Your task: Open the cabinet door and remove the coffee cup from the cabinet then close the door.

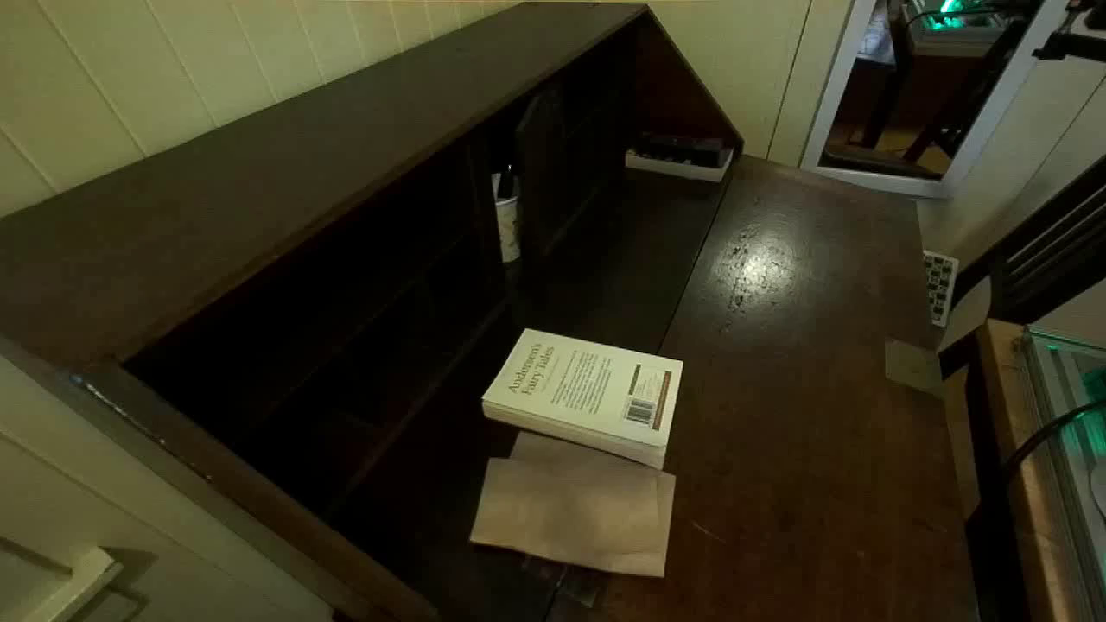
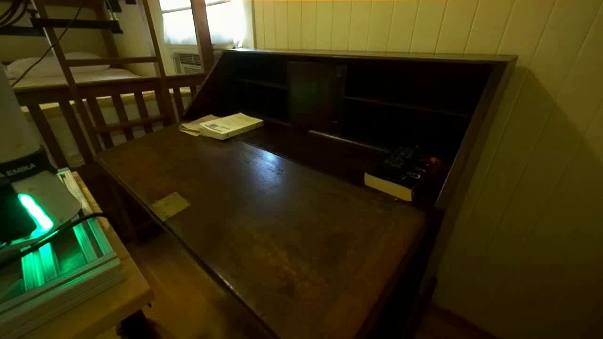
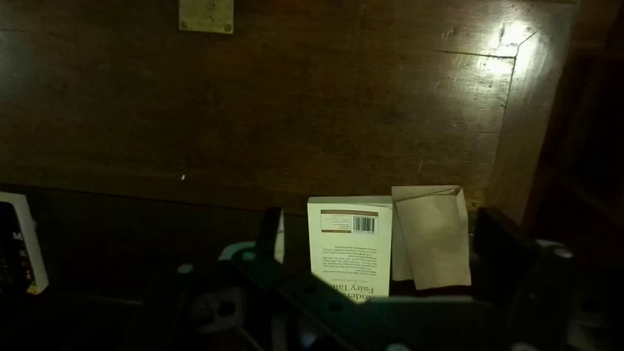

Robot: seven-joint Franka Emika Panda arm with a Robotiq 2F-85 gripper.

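The cabinet (image 1: 415,95) is long, dark brown and flat-topped, with dark shelf compartments; it also shows in the other exterior view (image 2: 410,99). The cabinet door (image 1: 540,168) is a narrow dark panel at the middle compartment. It stands ajar, swung outward, and also shows as a dark panel in an exterior view (image 2: 311,92). The coffee cup (image 1: 509,229) is white and upright in the compartment behind the door's gap, with a dark stick in it. The cup is hidden in the wrist view. My gripper (image 3: 382,214) is open and empty, its fingers wide apart above the desk.
A white book (image 1: 583,389) and brown envelopes (image 1: 575,510) lie on the desk surface (image 1: 804,415) before the cabinet; in the wrist view the book (image 3: 351,243) shows between the fingers. A dark thick book (image 2: 395,174) lies at the cabinet's far end. A chair (image 1: 1054,233) stands beside the desk.
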